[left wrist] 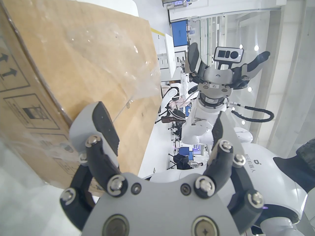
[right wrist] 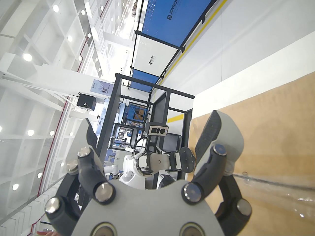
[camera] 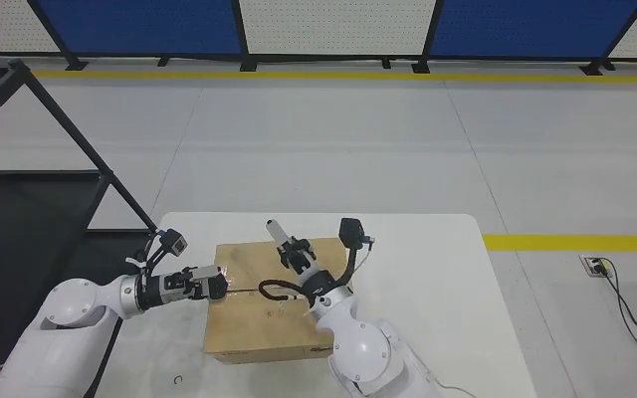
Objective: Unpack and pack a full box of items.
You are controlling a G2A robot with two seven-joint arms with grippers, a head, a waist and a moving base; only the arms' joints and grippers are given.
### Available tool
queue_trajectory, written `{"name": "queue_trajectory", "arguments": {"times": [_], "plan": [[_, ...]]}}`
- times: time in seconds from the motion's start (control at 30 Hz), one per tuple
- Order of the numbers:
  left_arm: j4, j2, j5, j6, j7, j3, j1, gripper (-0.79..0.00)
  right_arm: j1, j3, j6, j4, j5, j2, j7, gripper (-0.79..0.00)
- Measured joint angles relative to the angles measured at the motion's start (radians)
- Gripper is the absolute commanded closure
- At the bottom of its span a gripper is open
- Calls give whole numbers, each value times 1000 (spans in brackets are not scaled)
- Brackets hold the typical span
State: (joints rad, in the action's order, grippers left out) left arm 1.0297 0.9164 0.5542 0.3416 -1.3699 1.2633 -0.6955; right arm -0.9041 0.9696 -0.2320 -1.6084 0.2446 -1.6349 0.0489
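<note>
A closed brown cardboard box [camera: 261,313] lies on the white table [camera: 438,298], its top seam covered by clear tape [left wrist: 137,74]. My left gripper [camera: 221,285] is at the box's left edge, level with the top; in the left wrist view it [left wrist: 162,124] is open with nothing between its fingers, one finger [left wrist: 105,126] by the box's top edge [left wrist: 73,62]. My right gripper [camera: 295,257] hovers over the far part of the box top. In the right wrist view it [right wrist: 150,128] is open and empty beside the box [right wrist: 270,136].
A black metal rack [camera: 60,129] stands left of the table. A small dark ring [camera: 177,378] lies on the table near its front left. Bare tabletop extends right of the box. Blue panels [camera: 139,25] line the far wall.
</note>
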Motion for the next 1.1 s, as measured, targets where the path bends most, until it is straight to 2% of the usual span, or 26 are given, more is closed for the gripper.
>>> {"name": "queue_trajectory", "arguments": {"times": [0.1,0.27,0.47,0.73,1.1], "plan": [[2,0,-1,-1,2,0,-2,-785,-4,0,-2,3,-8,0,11,-785],[59,-4,-17,-22,53,9,-35,-785,32,16,-81,31,-65,2,189,-785],[89,-9,-25,-38,64,22,-51,-785,82,18,-141,86,-90,-4,242,-785],[92,-10,-29,-50,72,23,-52,-785,118,0,-96,134,-92,-3,363,-785],[60,-11,-26,-44,62,27,-40,-785,99,-9,-50,104,18,21,540,-785]]}}
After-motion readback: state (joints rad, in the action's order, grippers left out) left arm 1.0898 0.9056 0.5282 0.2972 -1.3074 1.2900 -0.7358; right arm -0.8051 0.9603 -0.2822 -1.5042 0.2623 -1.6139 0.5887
